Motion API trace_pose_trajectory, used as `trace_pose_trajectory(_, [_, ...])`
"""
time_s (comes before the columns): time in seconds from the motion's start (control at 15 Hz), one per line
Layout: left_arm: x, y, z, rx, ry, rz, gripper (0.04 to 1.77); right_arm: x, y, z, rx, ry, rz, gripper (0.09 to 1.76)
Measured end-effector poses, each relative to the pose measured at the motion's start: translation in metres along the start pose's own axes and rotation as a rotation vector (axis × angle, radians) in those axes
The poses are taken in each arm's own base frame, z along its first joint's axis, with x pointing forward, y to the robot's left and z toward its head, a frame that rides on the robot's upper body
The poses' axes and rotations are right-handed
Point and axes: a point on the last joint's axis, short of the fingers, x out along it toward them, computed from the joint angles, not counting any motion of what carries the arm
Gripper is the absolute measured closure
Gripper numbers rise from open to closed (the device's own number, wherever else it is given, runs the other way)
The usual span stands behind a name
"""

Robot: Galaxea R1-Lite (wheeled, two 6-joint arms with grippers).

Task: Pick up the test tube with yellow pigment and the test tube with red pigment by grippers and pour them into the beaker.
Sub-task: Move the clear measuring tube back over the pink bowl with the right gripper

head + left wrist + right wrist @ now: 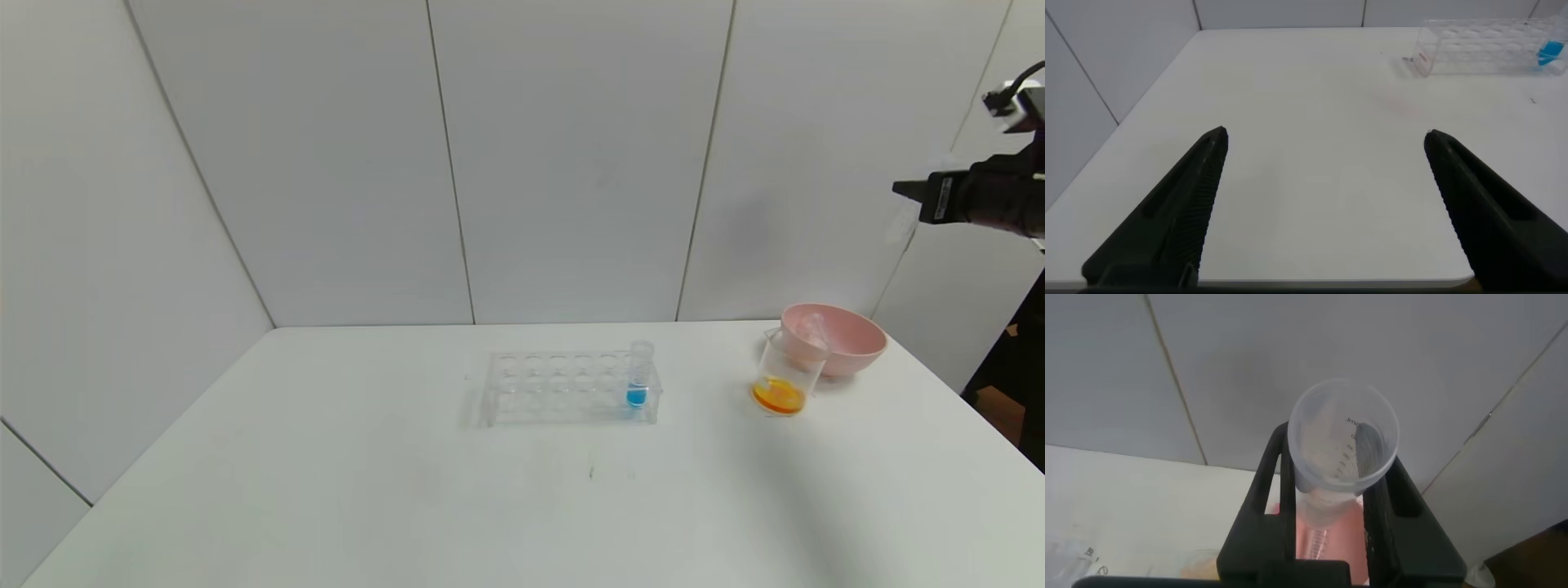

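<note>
My right gripper (902, 189) hangs high at the far right, above the pink bowl (853, 343). It is shut on a clear graduated test tube (1327, 416) whose open mouth faces the wrist camera; no liquid shows in it, so I cannot tell which pigment it held. The beaker (782, 377) stands just left of the bowl with orange-yellow liquid at its bottom. Another clear tube (812, 327) lies in the bowl, leaning on its rim. My left gripper (1325, 135) is open over bare table, holding nothing.
A clear rack (563, 388) stands mid-table with one blue-liquid tube (638, 376) at its right end. The white table (326, 490) is walled at the back and left. Its right edge runs close past the bowl.
</note>
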Motion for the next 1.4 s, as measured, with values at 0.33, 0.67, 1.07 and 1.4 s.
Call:
trace_pose_trajectory(0.33, [0.000,0.000,0.000,0.000,0.000,0.000,0.09,0.023,-0.003,-0.055,0.089,0.077,-0.013,1.32])
trace_pose_trajectory(0.67, [0.000,0.000,0.000,0.000,0.000,0.000,0.09,0.054,-0.019,-0.096,0.104,0.089,-0.075,1.32])
trace_pose_trajectory(1.07, [0.000,0.000,0.000,0.000,0.000,0.000,0.09,0.079,-0.031,-0.132,0.075,0.106,-0.136,1.32])
trace_pose_trajectory(1.4, [0.000,0.000,0.000,0.000,0.000,0.000,0.09,0.084,-0.033,-0.145,0.084,0.130,-0.137,1.32])
